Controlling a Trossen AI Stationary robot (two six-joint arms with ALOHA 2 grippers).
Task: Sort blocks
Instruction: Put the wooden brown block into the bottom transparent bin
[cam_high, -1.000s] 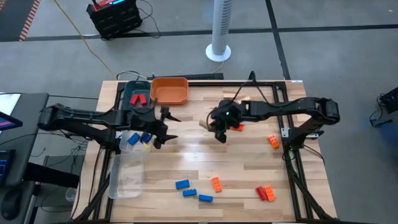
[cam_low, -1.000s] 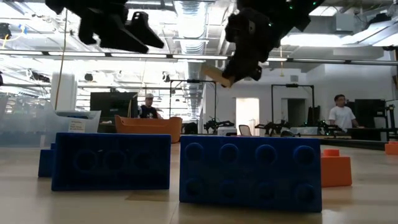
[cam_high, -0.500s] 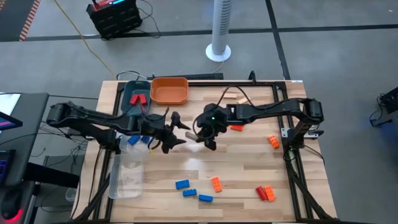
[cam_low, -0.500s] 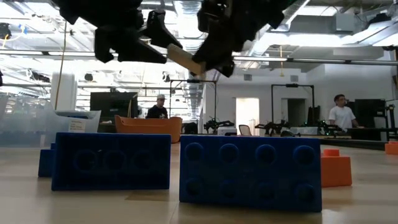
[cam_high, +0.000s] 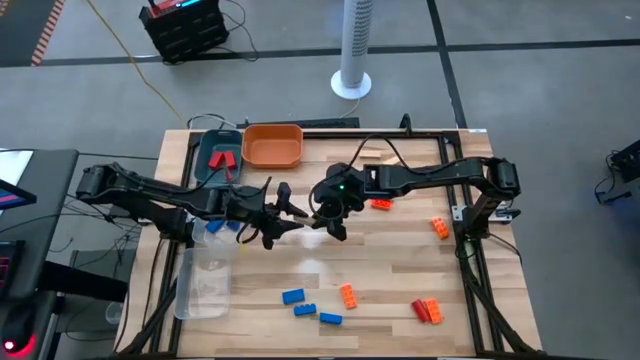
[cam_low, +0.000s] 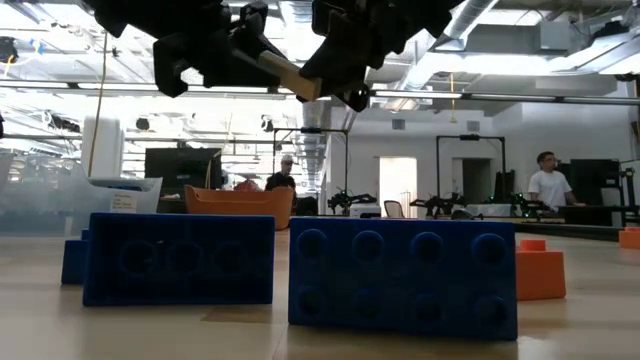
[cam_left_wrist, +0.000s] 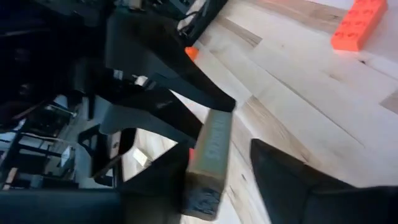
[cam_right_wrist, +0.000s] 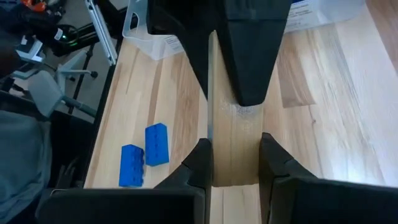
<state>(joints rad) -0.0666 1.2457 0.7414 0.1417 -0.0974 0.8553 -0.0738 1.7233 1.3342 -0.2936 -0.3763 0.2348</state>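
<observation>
Matt pale wooden block (cam_right_wrist: 233, 149) pinched between smooth dark plastic fingers (cam_right_wrist: 277, 168), glossy studded blue plastic bricks (cam_low: 403, 272) up front, all over a satiny, lightly reflective wood-plank table (cam_high: 390, 270).

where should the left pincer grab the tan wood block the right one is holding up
Grip the free end of the tan wood block, coming from the side opposite the right pincer. It is a long bar clamped at one end, and the left pincer already straddles the other, fingers apart.

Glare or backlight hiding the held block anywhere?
Low view: ceiling lights backlight the left gripper and right gripper into silhouettes; the pale tan wooden block between them is readable. High view: mild sheen on the wooden table, nothing hidden. Right wrist view: block evenly lit.
</observation>
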